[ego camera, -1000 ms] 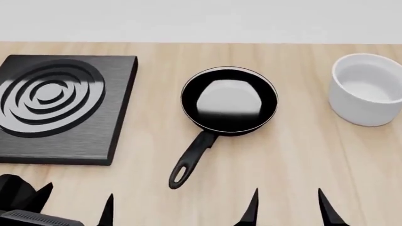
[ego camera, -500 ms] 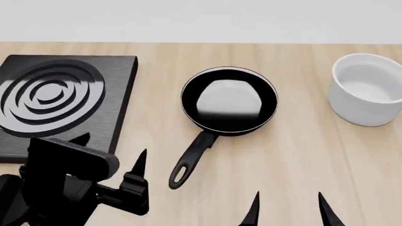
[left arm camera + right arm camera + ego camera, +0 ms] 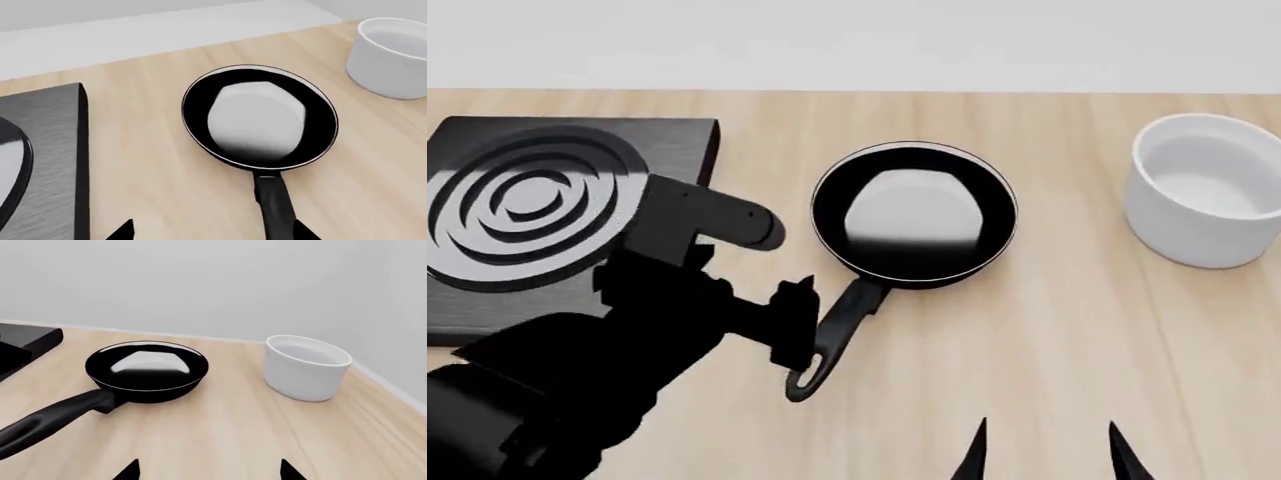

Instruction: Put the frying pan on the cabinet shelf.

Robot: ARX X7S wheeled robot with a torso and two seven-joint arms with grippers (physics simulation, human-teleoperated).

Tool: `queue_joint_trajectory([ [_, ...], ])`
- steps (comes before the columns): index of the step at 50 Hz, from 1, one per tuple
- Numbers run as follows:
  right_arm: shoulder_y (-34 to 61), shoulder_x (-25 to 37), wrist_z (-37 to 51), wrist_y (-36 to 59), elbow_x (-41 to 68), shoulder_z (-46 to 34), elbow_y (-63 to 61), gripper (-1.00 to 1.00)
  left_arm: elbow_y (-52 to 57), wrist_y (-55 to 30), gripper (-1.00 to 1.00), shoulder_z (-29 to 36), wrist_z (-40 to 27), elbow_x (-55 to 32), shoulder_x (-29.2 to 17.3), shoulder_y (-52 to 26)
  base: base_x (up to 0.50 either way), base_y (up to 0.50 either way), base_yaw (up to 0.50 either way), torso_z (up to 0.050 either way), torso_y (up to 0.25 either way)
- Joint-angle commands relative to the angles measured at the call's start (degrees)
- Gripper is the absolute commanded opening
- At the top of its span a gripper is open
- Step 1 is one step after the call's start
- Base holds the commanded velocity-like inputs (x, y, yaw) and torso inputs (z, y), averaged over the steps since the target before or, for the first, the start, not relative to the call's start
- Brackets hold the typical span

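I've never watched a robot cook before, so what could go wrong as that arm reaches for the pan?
The left gripper is at the far end of the frying pan's long handle, so the pan may tip or twist when lifted. A swinging pan could also bump the stove plate or the white bowl.

Pale wood-grain countertop (image 3: 1121, 330), plain white wall (image 3: 220, 285) behind — soft, even light

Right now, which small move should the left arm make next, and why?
Probably lower the left pincer a little and close it on the frying pan handle. Its open tips already straddle the handle in the left wrist view, and the pan sits ungrasped on the table.
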Motion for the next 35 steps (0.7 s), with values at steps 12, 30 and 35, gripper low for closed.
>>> queue_joint_trajectory([
  [12,-0.3,-0.6,-0.9,-1.2,0.3,1.3,2.1,1.0,-8.0,0.4,1.0,9.6,-3.2,-11.3,1.0,-6.0,0.0,0.0,0.0,0.0,0.0],
  [30,-0.3,-0.1,-0.6,-1.9,0.8,1.1,3.4,1.0,-37.7,21.3,1.0,38.6,-3.4,-40.7,2.7,-19.6,0.0,0.0,0.0,0.0,0.0],
  [35,-0.4,0.0,-0.5,-1.7,1.1,1.2,2.9,1.0,-41.2,28.7,1.0,57.8,-4.2,-57.4,2.7,-23.3,0.0,0.0,0.0,0.0,0.0],
])
